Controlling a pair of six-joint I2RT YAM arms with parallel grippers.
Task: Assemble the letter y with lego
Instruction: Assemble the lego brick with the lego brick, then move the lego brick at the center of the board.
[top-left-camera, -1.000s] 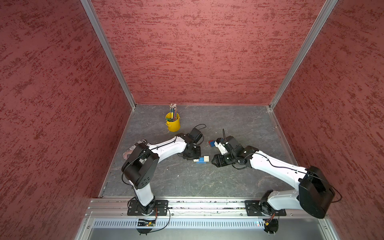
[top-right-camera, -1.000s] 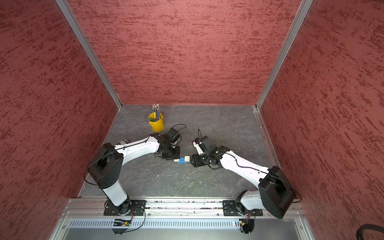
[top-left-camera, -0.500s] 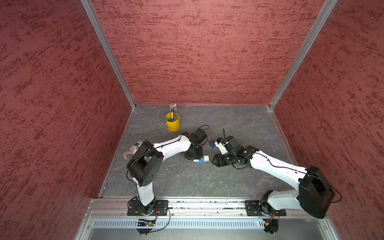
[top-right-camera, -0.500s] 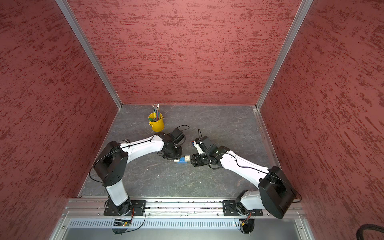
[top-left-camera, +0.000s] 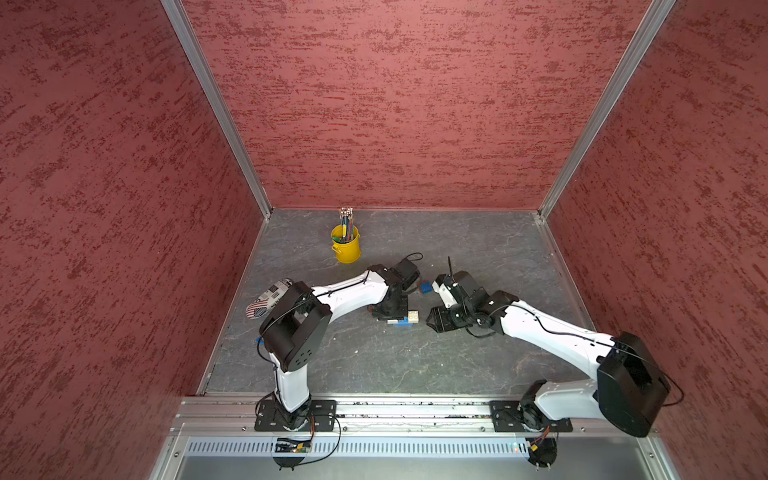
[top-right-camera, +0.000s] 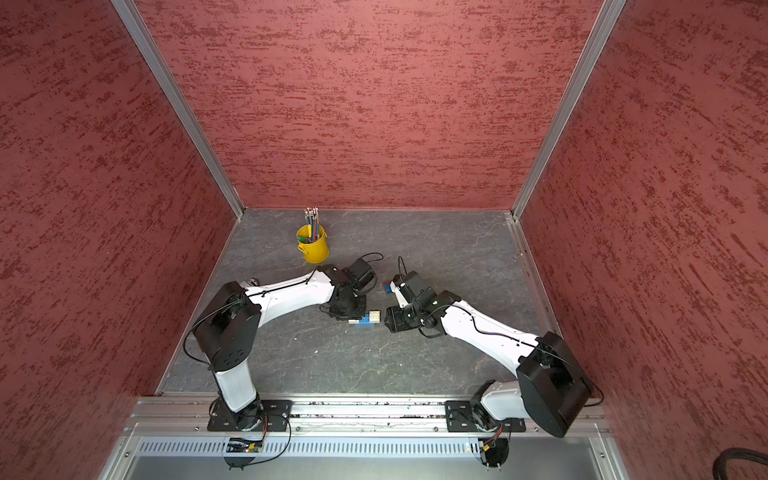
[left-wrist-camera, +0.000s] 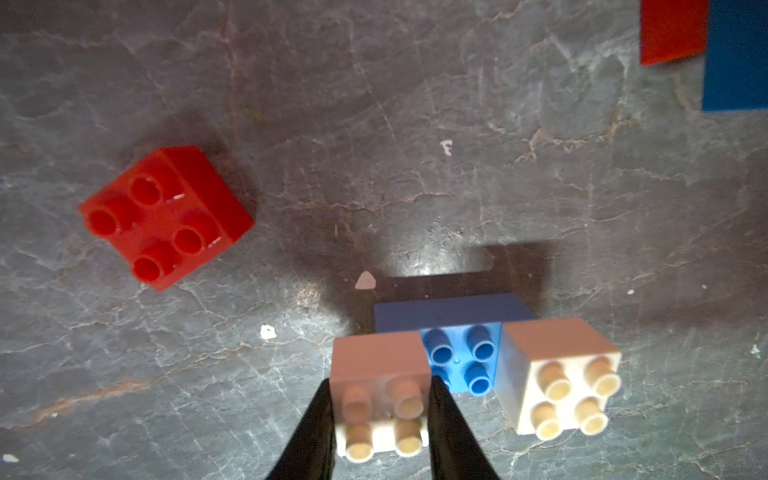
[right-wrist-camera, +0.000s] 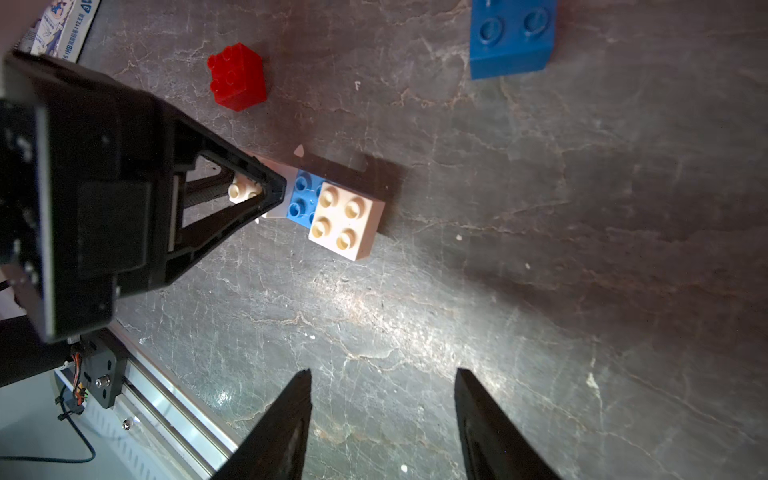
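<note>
Left of the brick cluster lies a flat printed packet (top-left-camera: 268, 298) with a stars-and-stripes patch; its black lettering is too small to read. The left arm (top-left-camera: 345, 293) rises from the front rail to a high elbow, with its forearm stretched toward the cluster and its wrist bent down. The left gripper (left-wrist-camera: 381, 401) pinches a white square studded plastic brick (left-wrist-camera: 380, 370) from both sides. That brick sits on one end of a long blue studded plastic brick (left-wrist-camera: 457, 357), and a second white square brick (left-wrist-camera: 561, 374) sits on the other end. This is the letter y so far, resting on the grey tabletop (top-left-camera: 374, 365). A loose red square brick (left-wrist-camera: 166, 216) lies near the cluster, apart from it. Behind the cluster sit a blue square brick (right-wrist-camera: 511, 37) and, just beside it, another red brick (left-wrist-camera: 671, 29). Right of the cluster, the right arm (top-left-camera: 548, 332) reaches in low. The right gripper (right-wrist-camera: 382, 374) is spread over bare tabletop and points at the cluster.
</note>
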